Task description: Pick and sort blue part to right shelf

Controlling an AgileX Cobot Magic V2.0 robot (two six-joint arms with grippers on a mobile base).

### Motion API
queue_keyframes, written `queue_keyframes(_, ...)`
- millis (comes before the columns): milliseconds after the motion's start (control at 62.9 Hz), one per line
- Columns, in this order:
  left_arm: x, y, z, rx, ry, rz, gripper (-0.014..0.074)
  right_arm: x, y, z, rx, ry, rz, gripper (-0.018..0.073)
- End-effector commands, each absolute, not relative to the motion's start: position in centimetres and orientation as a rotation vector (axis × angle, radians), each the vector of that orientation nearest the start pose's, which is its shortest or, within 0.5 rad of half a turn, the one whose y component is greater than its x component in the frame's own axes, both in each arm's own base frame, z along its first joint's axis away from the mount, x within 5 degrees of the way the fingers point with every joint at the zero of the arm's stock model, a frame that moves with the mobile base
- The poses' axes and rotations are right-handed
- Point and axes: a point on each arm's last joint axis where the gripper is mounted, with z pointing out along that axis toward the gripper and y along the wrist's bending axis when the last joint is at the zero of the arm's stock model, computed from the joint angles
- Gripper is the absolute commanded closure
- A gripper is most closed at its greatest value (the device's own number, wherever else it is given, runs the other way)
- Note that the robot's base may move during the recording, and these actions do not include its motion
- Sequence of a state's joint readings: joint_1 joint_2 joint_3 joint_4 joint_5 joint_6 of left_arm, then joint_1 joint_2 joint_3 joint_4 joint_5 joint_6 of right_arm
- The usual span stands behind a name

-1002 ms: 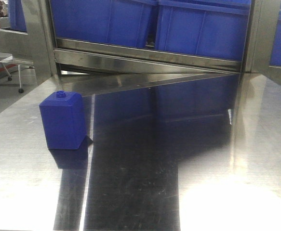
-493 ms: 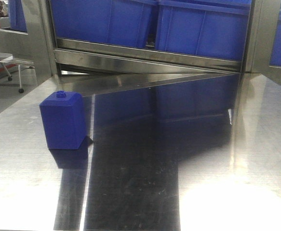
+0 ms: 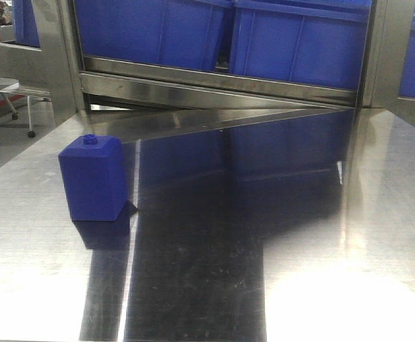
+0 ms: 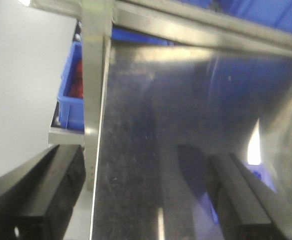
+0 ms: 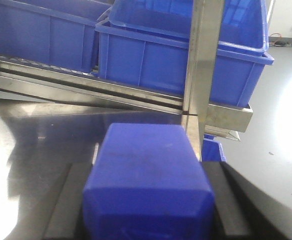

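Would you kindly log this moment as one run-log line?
right pincer: shut on blue part | left pincer: open, empty | knobbed blue block: upright on steel table

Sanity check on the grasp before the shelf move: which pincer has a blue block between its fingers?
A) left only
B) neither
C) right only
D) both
C: the right wrist view shows the blue part filling the gap of the right pincer, while the left pincer stands open with only the steel table showing between its fingers.

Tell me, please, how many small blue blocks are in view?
2. The knobbed block stands at the left of the table; the blue part sits between the fingers of the right gripper. Others may be hidden.
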State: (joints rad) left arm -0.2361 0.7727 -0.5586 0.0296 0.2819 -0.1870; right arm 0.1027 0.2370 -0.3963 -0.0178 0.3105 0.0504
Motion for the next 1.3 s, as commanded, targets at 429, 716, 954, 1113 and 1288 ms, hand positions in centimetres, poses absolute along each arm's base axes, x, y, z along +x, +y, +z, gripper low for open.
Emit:
queue_keyframes(429, 22.4, -10.2, 32.8, 0.255, 2.238, -0.291, 0.0009, 6.2, 0.5, 32.1, -0.054, 1.522, 0.089, 0.0151)
queue_keyframes(716, 25.6, -13.9, 32.4, 0.233, 2.487, -0.26, 0.0009, 6.2, 0.5, 32.1, -0.054, 1.522, 0.089, 0.0151)
queue_keyframes(954, 27.5, -16.3, 32.0, 0.208, 2.673, -0.199, 0.0009, 6.2, 0.5, 32.1, -0.054, 1.522, 0.089, 0.0151)
queue_keyframes(1113, 28.5, -17.3, 31.4, 0.186, 2.767, -0.217, 0.0009, 6.2, 0.5, 32.1, -0.054, 1.522, 0.089, 0.0151)
queue_keyframes(1288, 29.4, -18.3, 30.6, 0.174, 2.814, -0.24, 0.0009, 6.2, 0.5, 32.1, -0.054, 1.522, 0.089, 0.0151)
